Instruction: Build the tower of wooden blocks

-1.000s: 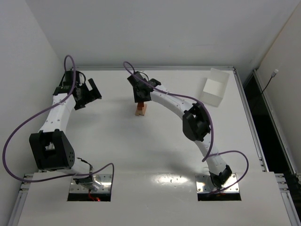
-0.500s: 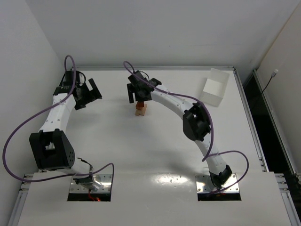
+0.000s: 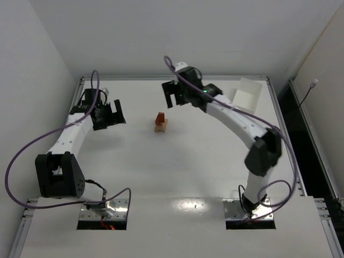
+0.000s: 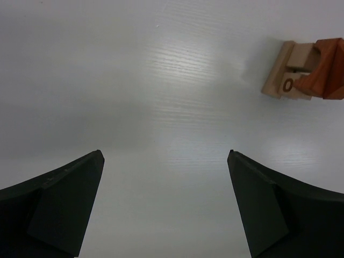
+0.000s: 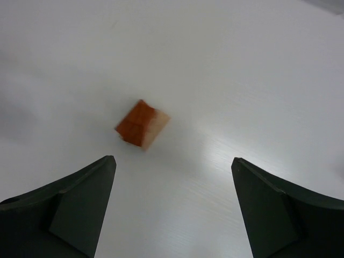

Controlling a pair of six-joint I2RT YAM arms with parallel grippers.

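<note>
The wood block tower (image 3: 160, 122) stands alone mid-table, pale tan blocks below and a reddish-brown block on top. My right gripper (image 3: 172, 97) hovers open behind and slightly right of it, holding nothing. In the right wrist view the tower (image 5: 142, 123) lies beyond the empty gripper (image 5: 173, 159), clear of both fingers. To the tower's left my left gripper (image 3: 113, 114) is wide open and empty. The left wrist view shows the tower (image 4: 303, 70) at the upper right, far from that gripper (image 4: 165, 153). No loose wood blocks are in view.
A white rectangular box (image 3: 244, 98) sits at the back right of the white table (image 3: 177, 172). Purple cables loop off both arms. Walls enclose the table on the left and at the back.
My right gripper opened off the tower's top and pulled up and back to the right; the reddish block stays on the stack. The left gripper shifted right, nearer the tower.
</note>
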